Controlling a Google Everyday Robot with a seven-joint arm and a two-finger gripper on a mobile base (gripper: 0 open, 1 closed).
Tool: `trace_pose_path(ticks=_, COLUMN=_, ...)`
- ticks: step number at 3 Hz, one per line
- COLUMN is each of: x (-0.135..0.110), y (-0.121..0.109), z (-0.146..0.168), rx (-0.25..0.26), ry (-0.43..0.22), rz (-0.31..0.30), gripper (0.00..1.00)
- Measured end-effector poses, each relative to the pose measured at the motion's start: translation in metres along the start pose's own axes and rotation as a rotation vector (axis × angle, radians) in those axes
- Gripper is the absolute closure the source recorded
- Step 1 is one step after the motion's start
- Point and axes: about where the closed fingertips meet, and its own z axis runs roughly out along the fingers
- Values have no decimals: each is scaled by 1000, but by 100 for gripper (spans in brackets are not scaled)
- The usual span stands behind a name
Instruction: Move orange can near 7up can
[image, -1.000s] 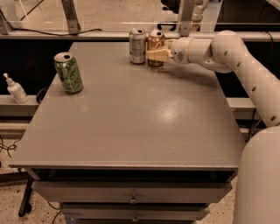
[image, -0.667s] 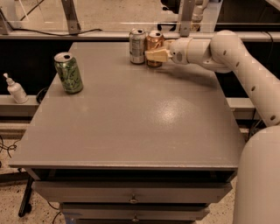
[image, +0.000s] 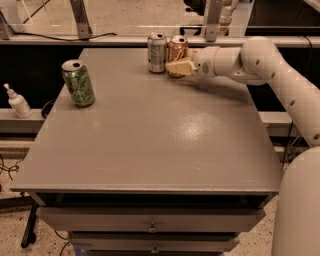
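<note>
The orange can (image: 176, 46) stands upright at the far edge of the grey table (image: 150, 140), right beside the silver-grey 7up can (image: 157, 52), almost touching it. My gripper (image: 179, 67) reaches in from the right on the white arm (image: 260, 60). Its beige fingers (image: 181, 68) are open at the lower part of the orange can and hide the can's base.
A green patterned can (image: 78, 83) stands near the table's left edge. A small white bottle (image: 18, 102) sits on a ledge left of the table. Drawers (image: 150, 225) are under the front edge. A rail and posts run behind the table.
The gripper has opened. The gripper and the orange can stay next to the 7up can at the back of the table.
</note>
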Motion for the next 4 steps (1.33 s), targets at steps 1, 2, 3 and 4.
trace_pose_path(ticks=1, x=0, y=5, z=-7, rx=3, ry=6, rz=5, gripper=0)
trace_pose_path(ticks=2, x=-6, y=4, z=-22, rx=21, ry=12, rz=-5, gripper=0)
trace_pose_path(ticks=3, x=-23, y=-10, z=-64, rx=71, ry=8, rz=-50, gripper=0)
trace_pose_path(ticks=4, x=-48, y=-14, z=-117, rx=107, ry=-13, rz=-115, gripper=0)
